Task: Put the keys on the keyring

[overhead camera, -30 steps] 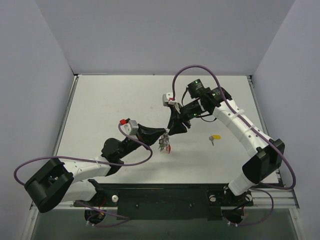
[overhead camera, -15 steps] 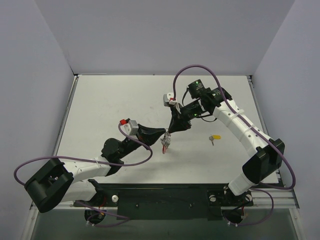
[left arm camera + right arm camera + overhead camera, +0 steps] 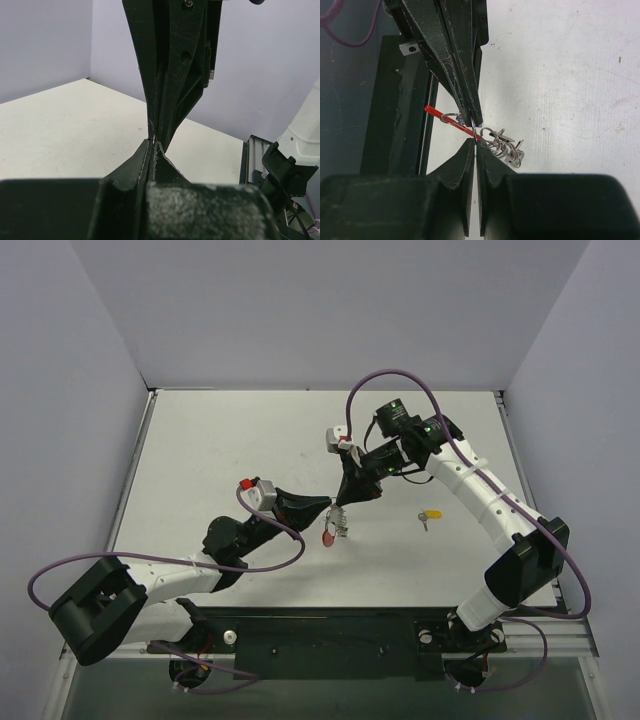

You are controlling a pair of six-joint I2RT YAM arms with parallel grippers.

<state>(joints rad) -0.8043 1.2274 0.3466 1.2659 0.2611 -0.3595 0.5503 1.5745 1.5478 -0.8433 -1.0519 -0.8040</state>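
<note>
The keyring [image 3: 451, 122] is a thin loop, with a red-capped key hanging from it, held above the table between both grippers. My left gripper [image 3: 331, 510] is shut on it, its fingers coming down from the top of the right wrist view. My right gripper [image 3: 476, 142] is shut on the same loop just below, tip to tip with the left. A bunch of small silvery rings and keys [image 3: 506, 147] hangs off the loop beside my right fingertips [image 3: 469, 146]. In the top view the bunch [image 3: 340, 524] dangles at mid-table. One yellow-capped key [image 3: 431, 513] lies alone on the table to the right.
The white table [image 3: 220, 450] is bounded by grey walls behind and on both sides. A black rail [image 3: 330, 635] runs along the near edge between the arm bases. Purple cables [image 3: 400, 375] loop over both arms.
My right gripper has closed from half open onto the keyring next to the left fingertips. The hanging bunch has swung and the red-capped key now points down-left.
</note>
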